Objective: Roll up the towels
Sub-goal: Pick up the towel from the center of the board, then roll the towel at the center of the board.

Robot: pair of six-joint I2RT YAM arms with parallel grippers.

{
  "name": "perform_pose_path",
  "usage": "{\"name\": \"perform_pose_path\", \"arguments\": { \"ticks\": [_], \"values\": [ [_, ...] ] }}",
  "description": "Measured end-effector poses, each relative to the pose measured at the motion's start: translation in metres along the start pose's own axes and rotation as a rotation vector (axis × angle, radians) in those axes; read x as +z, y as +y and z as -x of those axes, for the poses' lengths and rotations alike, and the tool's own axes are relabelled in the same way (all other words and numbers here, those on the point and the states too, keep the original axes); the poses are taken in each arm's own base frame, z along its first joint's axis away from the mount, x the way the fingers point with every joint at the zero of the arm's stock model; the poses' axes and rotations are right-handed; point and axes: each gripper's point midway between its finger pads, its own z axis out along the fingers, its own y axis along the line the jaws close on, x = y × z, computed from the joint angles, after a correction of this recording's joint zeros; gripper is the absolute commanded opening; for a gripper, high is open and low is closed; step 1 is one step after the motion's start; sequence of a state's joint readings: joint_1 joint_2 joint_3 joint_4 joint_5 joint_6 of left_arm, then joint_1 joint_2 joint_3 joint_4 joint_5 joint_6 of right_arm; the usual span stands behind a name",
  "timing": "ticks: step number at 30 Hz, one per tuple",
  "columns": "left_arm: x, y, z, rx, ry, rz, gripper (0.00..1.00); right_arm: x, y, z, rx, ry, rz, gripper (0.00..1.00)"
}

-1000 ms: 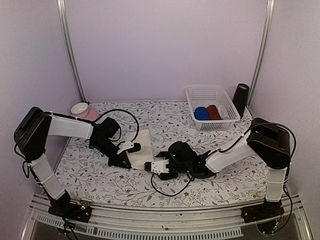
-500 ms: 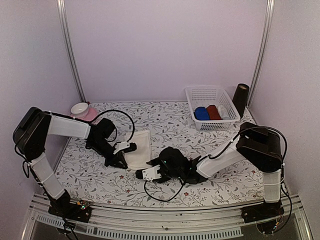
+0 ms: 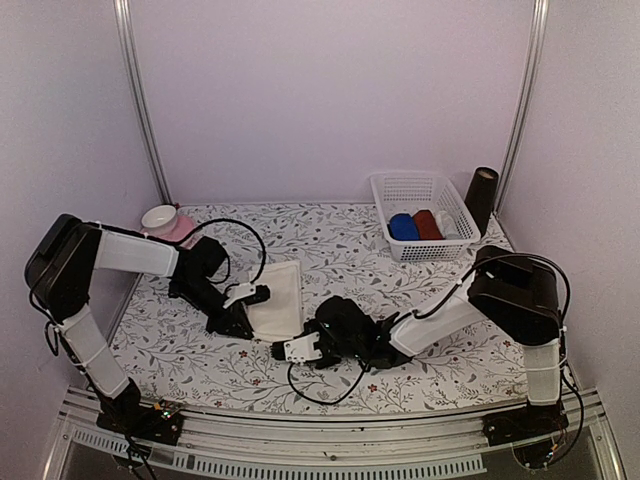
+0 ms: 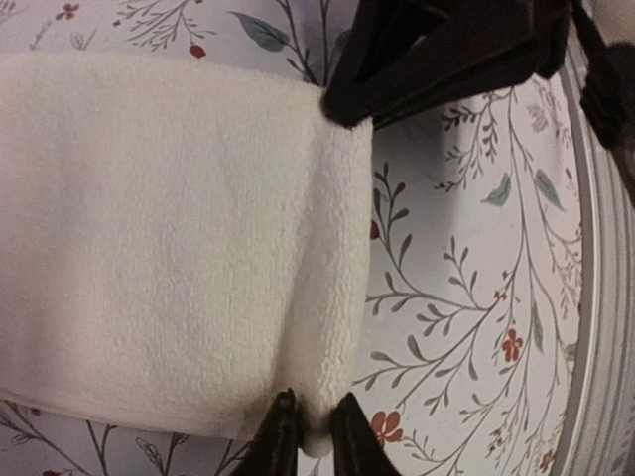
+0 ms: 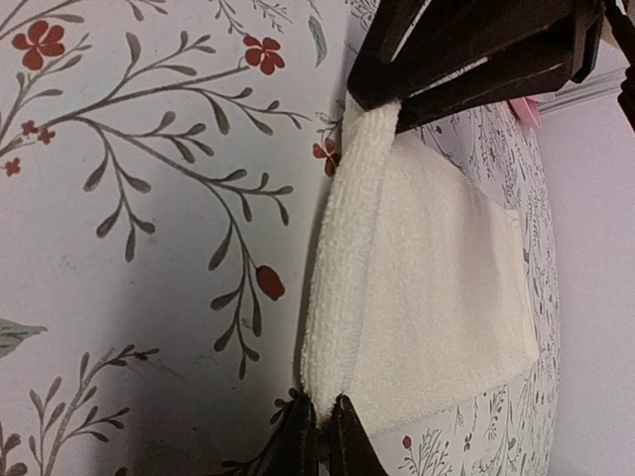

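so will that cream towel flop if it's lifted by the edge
Probably floppy: the cream towel humps softly along the edge where the right gripper pinches it. Its fuzzy pile likely resists slipping from the left gripper. Small flat cloth, so probably light.

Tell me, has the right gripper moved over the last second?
Yes. The right gripper, pinching the cream towel, has shifted left and a little nearer the front rail, away from the white basket.

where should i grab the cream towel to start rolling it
The two corners of its near edge, from the front and low: the cream towel lies flat, and that edge is a thick fold, pinched by the left gripper and right gripper.
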State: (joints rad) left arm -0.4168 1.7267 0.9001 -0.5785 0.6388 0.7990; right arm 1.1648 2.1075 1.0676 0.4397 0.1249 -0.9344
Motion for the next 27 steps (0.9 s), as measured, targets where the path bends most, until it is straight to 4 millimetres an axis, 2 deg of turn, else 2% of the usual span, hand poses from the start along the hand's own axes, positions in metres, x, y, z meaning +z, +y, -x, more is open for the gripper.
{"name": "perform_pose_path", "arguments": {
  "ticks": [2,7,8,11,17,27],
  "values": [
    [-0.001,-0.002,-0.002,0.008,0.006,-0.002,0.48,0.001,0.0,0.002,0.023,0.0,0.012,0.02],
    [-0.01,-0.011,-0.001,0.05,-0.007,0.013,0.8,0.0,0.005,0.009,0.114,-0.012,0.077,0.02],
    [-0.012,-0.012,0.0,0.068,-0.013,0.021,0.85,0.0,0.005,0.01,0.131,-0.013,0.088,0.03],
    [-0.023,-0.019,0.006,0.11,-0.046,0.048,0.93,0.0,0.006,0.015,0.201,-0.019,0.133,0.03],
    [-0.027,-0.027,0.006,0.155,-0.072,0.068,0.88,-0.002,0.003,0.02,0.359,-0.033,0.235,0.03],
    [-0.017,-0.021,-0.002,0.147,-0.044,0.067,0.64,-0.007,-0.027,0.028,0.567,-0.084,0.346,0.02]
  ]
}}
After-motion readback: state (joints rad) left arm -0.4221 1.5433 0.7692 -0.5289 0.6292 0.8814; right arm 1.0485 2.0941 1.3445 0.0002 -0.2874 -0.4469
